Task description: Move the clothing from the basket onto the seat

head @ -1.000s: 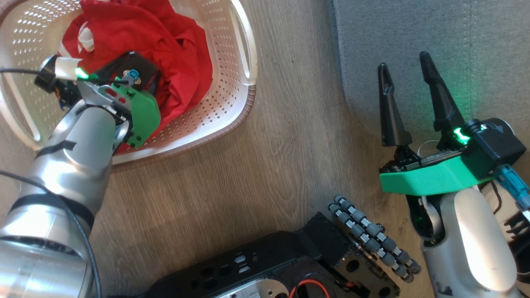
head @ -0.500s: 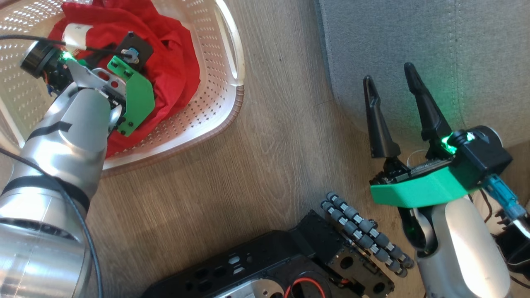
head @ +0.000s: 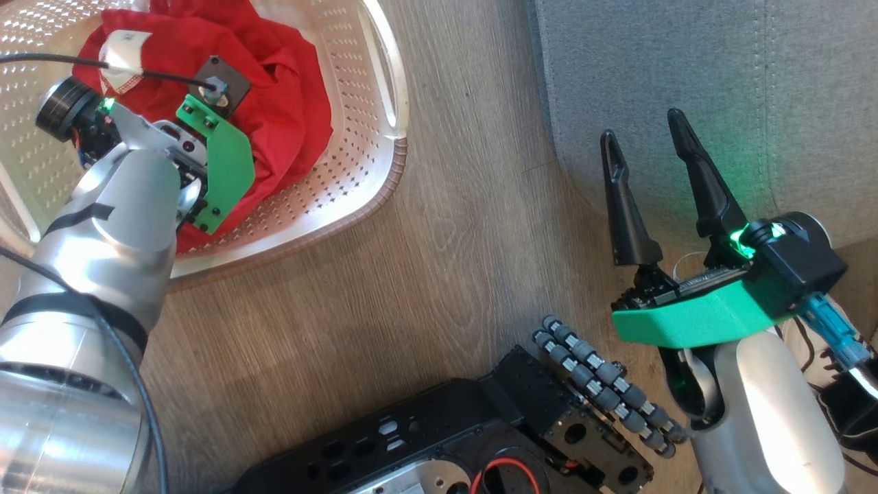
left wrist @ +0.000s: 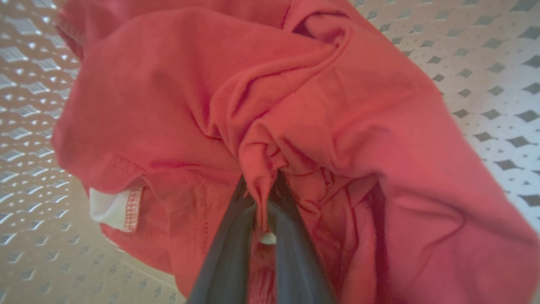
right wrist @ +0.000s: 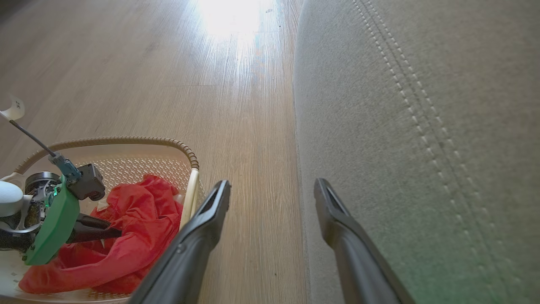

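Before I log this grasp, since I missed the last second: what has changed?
The left gripper has edged slightly farther over the clothing in the basket; its jaws now pinch a red fold, though when they closed isn't shown. The head camera also shifted a little. Unchanged: the clothing lies in the basket, the right gripper open at the edge of the seat.

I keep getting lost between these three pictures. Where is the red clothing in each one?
Head view: upper left, the clothing piled inside the basket.
Left wrist view: the clothing spreads across most of the picture, one fold pinched in the left gripper.
Right wrist view: lower left, the clothing lying in the basket.
Shared landmark: the basket's perforated cream wall, seen around the clothing in all three.
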Robot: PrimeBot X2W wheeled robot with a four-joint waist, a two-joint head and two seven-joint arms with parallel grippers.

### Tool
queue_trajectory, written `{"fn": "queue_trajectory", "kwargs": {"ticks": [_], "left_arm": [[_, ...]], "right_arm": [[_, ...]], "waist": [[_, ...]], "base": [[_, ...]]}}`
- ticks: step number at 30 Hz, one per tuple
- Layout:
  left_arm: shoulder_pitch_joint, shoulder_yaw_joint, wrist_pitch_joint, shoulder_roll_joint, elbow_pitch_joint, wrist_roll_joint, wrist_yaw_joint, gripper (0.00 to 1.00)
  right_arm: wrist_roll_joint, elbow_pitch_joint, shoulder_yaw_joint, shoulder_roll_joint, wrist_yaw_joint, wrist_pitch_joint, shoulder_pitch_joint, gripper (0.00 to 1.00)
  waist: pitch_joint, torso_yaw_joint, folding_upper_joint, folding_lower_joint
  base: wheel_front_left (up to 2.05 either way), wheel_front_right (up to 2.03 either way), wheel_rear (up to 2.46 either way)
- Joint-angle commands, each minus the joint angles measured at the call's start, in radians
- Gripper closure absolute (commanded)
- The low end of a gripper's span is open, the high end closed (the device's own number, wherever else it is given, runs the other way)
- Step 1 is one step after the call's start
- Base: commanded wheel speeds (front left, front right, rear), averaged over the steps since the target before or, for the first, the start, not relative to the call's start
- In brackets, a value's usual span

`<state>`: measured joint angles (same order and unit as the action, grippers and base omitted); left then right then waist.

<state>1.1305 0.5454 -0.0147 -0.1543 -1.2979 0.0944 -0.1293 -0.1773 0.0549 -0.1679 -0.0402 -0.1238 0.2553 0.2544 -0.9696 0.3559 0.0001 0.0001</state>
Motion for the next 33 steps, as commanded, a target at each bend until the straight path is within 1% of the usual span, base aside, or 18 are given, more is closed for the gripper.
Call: {"fn": "queue_trajectory", "kwargs": {"ticks": [1, 6, 12, 14, 16, 22, 25, 30, 33], "left_arm": [[-0.025, -0.020, 0.017, -0.020, 0.007, -0.020, 0.000, 1.00], [-0.030, -0.023, 0.061, -0.026, 0.007, -0.040, 0.004, 1.00], [-0.050, -0.049, 0.161, -0.032, 0.007, -0.079, 0.049, 1.00], [-0.056, -0.056, 0.180, -0.034, 0.007, -0.088, 0.053, 1.00], [-0.082, -0.085, 0.235, -0.023, 0.007, -0.126, 0.064, 1.00], [-0.182, -0.136, 0.274, 0.029, 0.025, -0.204, 0.062, 1.00], [-0.240, -0.184, 0.276, 0.047, 0.126, -0.259, 0.059, 1.00], [-0.363, -0.244, 0.276, 0.067, 0.321, -0.305, 0.051, 1.00], [-0.439, -0.275, 0.276, 0.076, 0.427, -0.319, 0.034, 1.00]], "right_arm": [[-0.007, 0.022, -0.020, -0.010, -0.007, 0.006, -0.047, 0.00], [-0.003, 0.018, -0.023, -0.010, -0.007, 0.006, -0.022, 0.00], [-0.006, 0.005, -0.040, -0.010, -0.007, 0.006, 0.011, 0.00], [-0.003, 0.000, -0.046, -0.010, -0.007, 0.006, 0.017, 0.00], [0.012, -0.015, -0.047, -0.010, -0.007, 0.006, 0.039, 0.00], [0.054, -0.054, -0.023, -0.010, -0.007, 0.006, 0.040, 0.00], [0.074, -0.074, -0.003, -0.010, -0.007, 0.006, 0.027, 0.00], [0.112, -0.110, 0.020, -0.010, -0.007, 0.006, -0.002, 0.00], [0.131, -0.132, 0.025, -0.010, -0.007, 0.006, -0.024, 0.00]], "waist": [[0.000, -0.001, -0.0001, -0.0001], [0.014, 0.000, -0.0001, -0.0001], [0.066, 0.010, -0.0001, -0.0001], [0.077, 0.013, -0.0001, -0.0001], [0.128, 0.005, -0.0001, -0.0001], [0.283, -0.054, -0.0001, -0.0001], [0.362, -0.088, -0.0001, -0.0001], [0.479, -0.140, -0.0001, -0.0001], [0.544, -0.164, -0.0001, -0.0001]], "base": [[0.00, 0.00, 0.00], [0.00, 0.00, 0.00], [0.00, 0.00, 0.00], [0.00, 0.00, 0.00], [0.00, 0.00, 0.00], [0.00, 0.00, 0.00], [0.00, 0.00, 0.00], [0.00, 0.00, 0.00], [0.00, 0.00, 0.00]]}}
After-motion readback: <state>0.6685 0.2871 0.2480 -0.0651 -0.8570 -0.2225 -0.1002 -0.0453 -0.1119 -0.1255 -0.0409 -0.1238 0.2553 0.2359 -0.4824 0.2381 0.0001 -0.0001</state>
